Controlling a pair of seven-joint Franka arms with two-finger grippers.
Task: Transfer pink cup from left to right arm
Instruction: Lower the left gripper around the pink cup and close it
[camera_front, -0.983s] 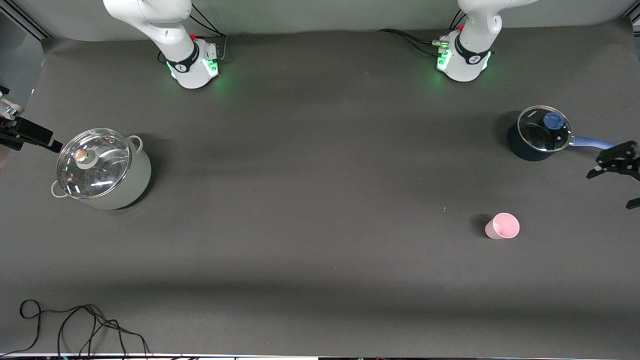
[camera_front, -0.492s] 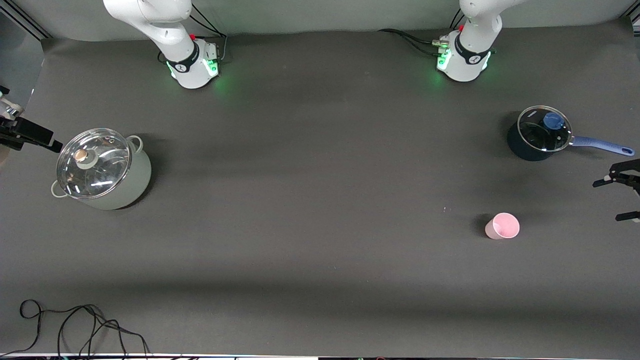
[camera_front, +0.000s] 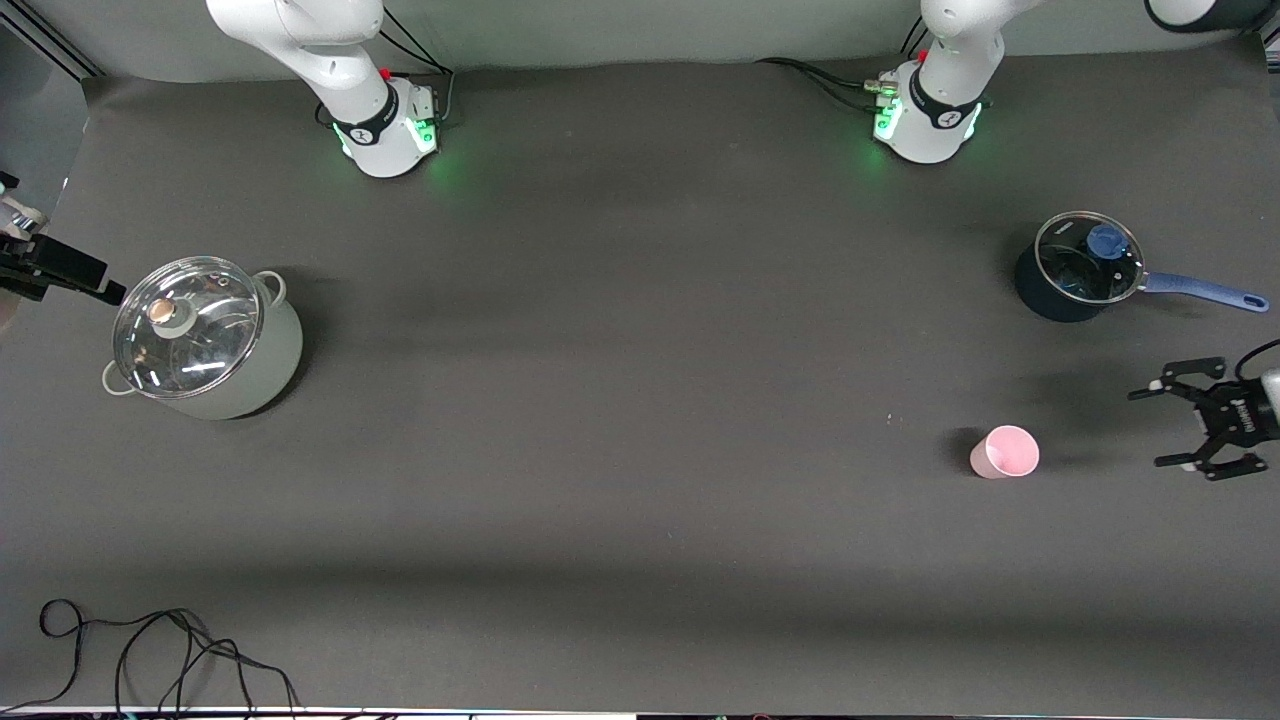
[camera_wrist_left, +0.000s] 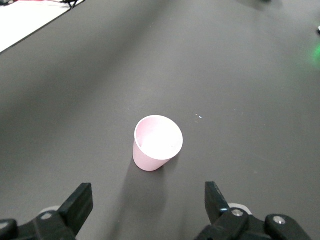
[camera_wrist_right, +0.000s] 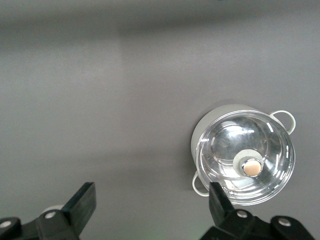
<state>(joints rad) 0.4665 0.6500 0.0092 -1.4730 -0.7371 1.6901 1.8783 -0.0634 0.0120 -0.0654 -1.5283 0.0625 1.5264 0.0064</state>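
Two grippers, both spread wide, holding nothing. The small pale-pink plastic cup (camera_front: 1005, 452) (camera_wrist_left: 157, 142) stands upright on the dark grey desk (camera_front: 640, 400), toward the left arm's end. The left gripper (camera_front: 1178, 428) (camera_wrist_left: 147, 200) hangs beside it, apart. The right gripper (camera_front: 110, 293) (camera_wrist_right: 150, 200) waits at the opposite edge, by the grey glass-lidded pot (camera_front: 205, 338) (camera_wrist_right: 243, 154).

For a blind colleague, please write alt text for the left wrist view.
An upright, empty pink cup stands on the dark table, apart from the open left gripper, whose black fingertips frame the view's lower edge. Nothing is held.
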